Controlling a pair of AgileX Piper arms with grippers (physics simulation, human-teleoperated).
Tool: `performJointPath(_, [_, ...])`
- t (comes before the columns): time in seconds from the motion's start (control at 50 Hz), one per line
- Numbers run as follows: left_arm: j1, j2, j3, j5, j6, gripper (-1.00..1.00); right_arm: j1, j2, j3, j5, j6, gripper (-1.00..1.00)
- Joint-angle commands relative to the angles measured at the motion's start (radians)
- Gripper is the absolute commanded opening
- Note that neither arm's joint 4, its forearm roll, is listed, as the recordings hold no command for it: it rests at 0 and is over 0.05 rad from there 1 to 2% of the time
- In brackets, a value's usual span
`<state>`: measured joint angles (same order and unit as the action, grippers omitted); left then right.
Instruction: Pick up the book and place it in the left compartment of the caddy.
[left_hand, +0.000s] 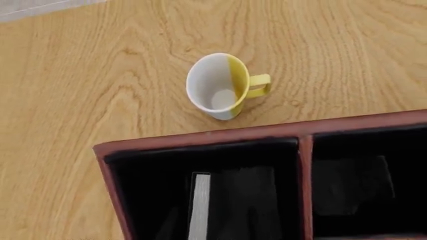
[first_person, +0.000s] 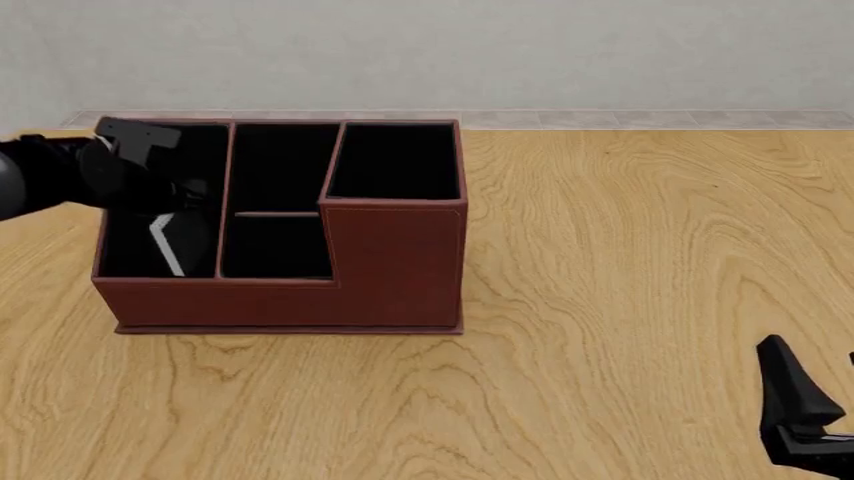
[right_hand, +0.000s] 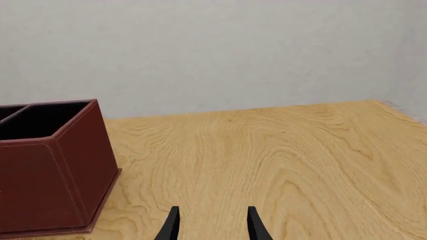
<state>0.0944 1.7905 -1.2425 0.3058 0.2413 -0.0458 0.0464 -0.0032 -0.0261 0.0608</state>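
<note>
The reddish-brown caddy (first_person: 387, 270) stands on the table's left half; its rim (left_hand: 200, 137) and taller corner (right_hand: 53, 175) show in the wrist views. The black book (first_person: 167, 245) stands tilted inside the left compartment (first_person: 127, 240), and its white page edge (left_hand: 199, 205) shows in the left wrist view. My left gripper (first_person: 180, 205) reaches down into that compartment over the book. Its black fingers barely show against the black lining; they look spread either side of the book, apart from it. My right gripper (right_hand: 212, 212) is open and empty, low near the front right edge (first_person: 801, 420).
A white and yellow mug (left_hand: 223, 85) stands upright on the table just outside the caddy's wall, seen only in the left wrist view. The caddy's two short middle sections (first_person: 278, 240) and its taller square section (first_person: 396, 160) hold nothing I can see.
</note>
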Motion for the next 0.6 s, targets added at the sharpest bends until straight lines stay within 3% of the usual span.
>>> performJointPath(0.02, [-0.001,-0.026,-0.001,0.012,0.004,1.00,0.000,-0.002,-0.001,0.003,0.000,1.00])
performJointPath(0.6, [-0.011,-0.150,-0.013,0.077,0.034,1.00,-0.002,-0.020,-0.003,0.017,-0.004,1.00])
